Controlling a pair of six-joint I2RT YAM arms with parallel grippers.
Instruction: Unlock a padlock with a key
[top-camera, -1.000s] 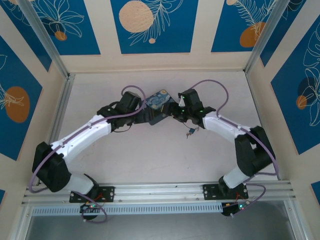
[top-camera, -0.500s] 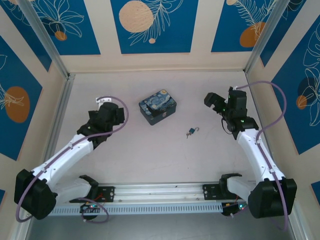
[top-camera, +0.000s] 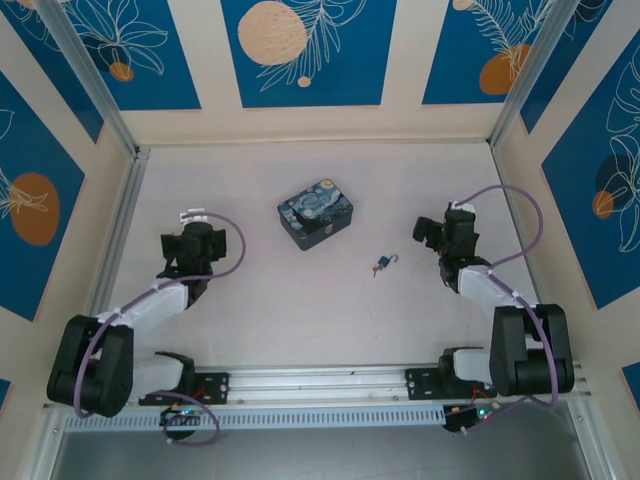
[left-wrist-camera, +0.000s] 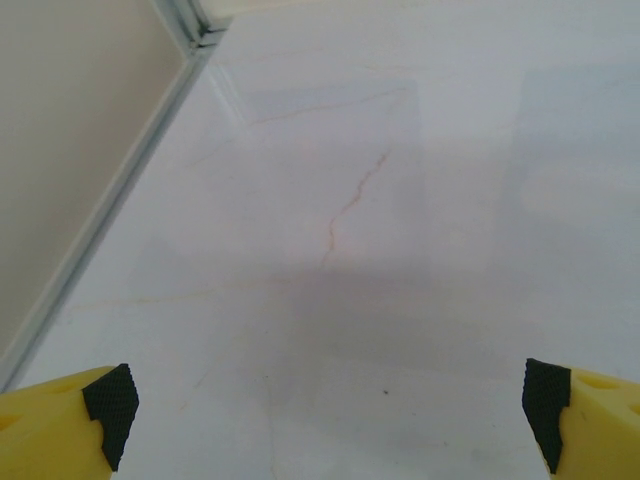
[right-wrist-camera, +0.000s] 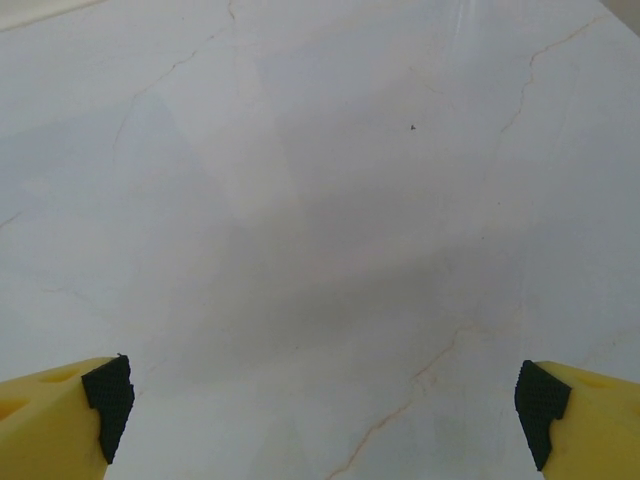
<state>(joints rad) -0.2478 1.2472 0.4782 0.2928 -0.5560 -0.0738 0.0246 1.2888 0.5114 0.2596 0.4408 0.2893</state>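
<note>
The tiny dark bluish padlock (top-camera: 381, 265) lies on the table, right of centre, with its thin silvery shackle pointing right. A silvery sliver beside it may be the key, but I cannot tell it apart at this size. My left gripper (top-camera: 185, 243) (left-wrist-camera: 325, 415) is far to the padlock's left, open, with bare table between its fingers. My right gripper (top-camera: 431, 231) (right-wrist-camera: 325, 410) hovers a short way to the padlock's right, also open and empty. Each wrist view has the yellow fingers with black pads (left-wrist-camera: 110, 400) (right-wrist-camera: 108, 398) spread wide at the bottom corners.
A blue swirl-painted tin box (top-camera: 315, 213) stands left of and beyond the padlock. Metal rails (top-camera: 115, 235) and patterned walls close the table in. The left wrist view faces the left wall rail (left-wrist-camera: 120, 190).
Both arms have drawn back from the tin, where they met a second ago, out to the sides. The tin and padlock have not moved.
</note>
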